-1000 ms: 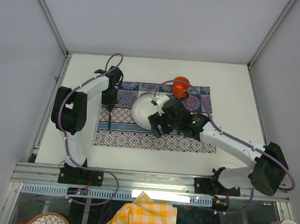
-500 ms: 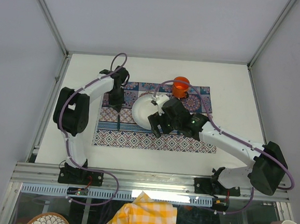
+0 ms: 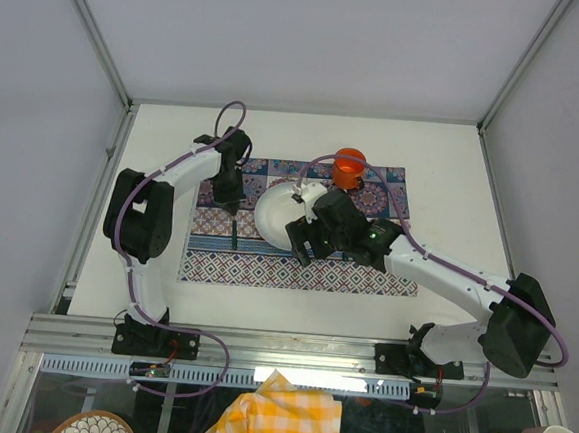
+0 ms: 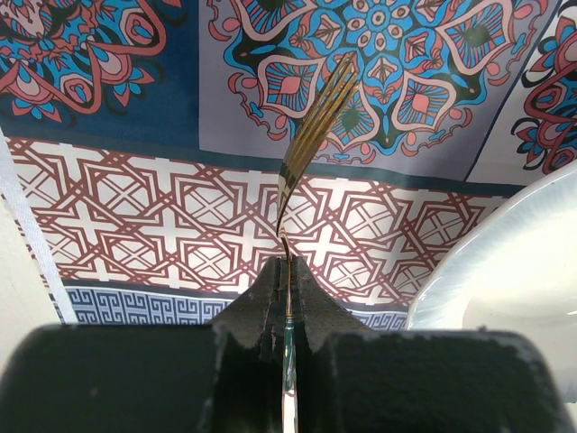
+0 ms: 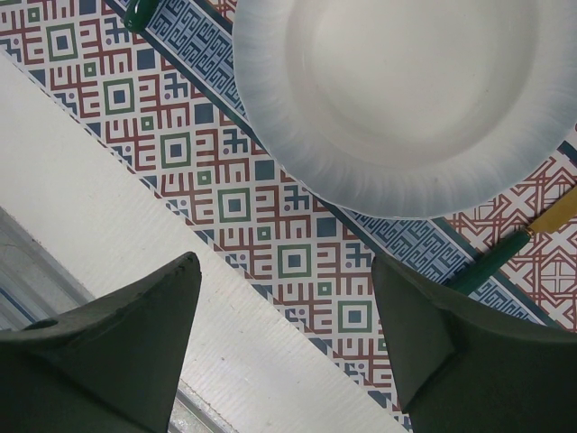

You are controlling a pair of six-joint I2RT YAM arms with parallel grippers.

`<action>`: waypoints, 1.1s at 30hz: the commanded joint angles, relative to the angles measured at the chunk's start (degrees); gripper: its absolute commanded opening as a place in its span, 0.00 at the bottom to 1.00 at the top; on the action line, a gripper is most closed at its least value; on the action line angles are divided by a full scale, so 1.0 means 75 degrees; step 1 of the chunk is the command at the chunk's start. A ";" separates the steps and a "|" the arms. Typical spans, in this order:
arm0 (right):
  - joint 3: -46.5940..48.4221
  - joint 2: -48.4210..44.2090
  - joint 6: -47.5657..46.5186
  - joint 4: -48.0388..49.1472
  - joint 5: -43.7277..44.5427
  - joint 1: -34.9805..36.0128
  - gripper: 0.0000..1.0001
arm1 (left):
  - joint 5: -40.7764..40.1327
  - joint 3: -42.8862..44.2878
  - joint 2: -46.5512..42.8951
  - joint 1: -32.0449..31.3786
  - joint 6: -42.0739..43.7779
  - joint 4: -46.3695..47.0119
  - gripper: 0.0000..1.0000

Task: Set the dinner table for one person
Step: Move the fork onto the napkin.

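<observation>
Left gripper [image 3: 229, 204] from above: clamped on a fork [image 3: 235, 234], over the left part of the patterned cloth [image 3: 295, 272] spread on the white dinner table [image 3: 435, 148]; right gripper [image 3: 302, 248] spread wide, holding nothing, at the near edge of a white plate [image 3: 275, 210], orange cup [image 3: 350, 167] behind it

Left wrist: tines pointing away above the cloth, plate rim at right

Right wrist: parted fingers above cloth and bare table, plate beyond, a green handle [image 5: 500, 253] just beside its rim

The tile-print cloth [image 3: 265, 270] shows blue, purple and brick-red medallions and fretwork. The plate [image 3: 273, 213] is plain white, the cup [image 3: 349, 168] orange, the fork [image 4: 314, 135] gold with a green handle.
</observation>
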 commanded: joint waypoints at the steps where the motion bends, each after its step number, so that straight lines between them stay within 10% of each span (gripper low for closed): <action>1: 0.0208 -0.0077 0.0039 0.0305 0.0111 -0.0047 0.80 | 0.0016 0.0283 -0.0232 -0.0060 0.0006 0.0241 0.00; 33: 0.0284 0.0052 0.0021 0.0233 0.0082 -0.0082 0.80 | 0.0494 0.0095 0.0264 -0.0236 0.0720 0.0495 0.00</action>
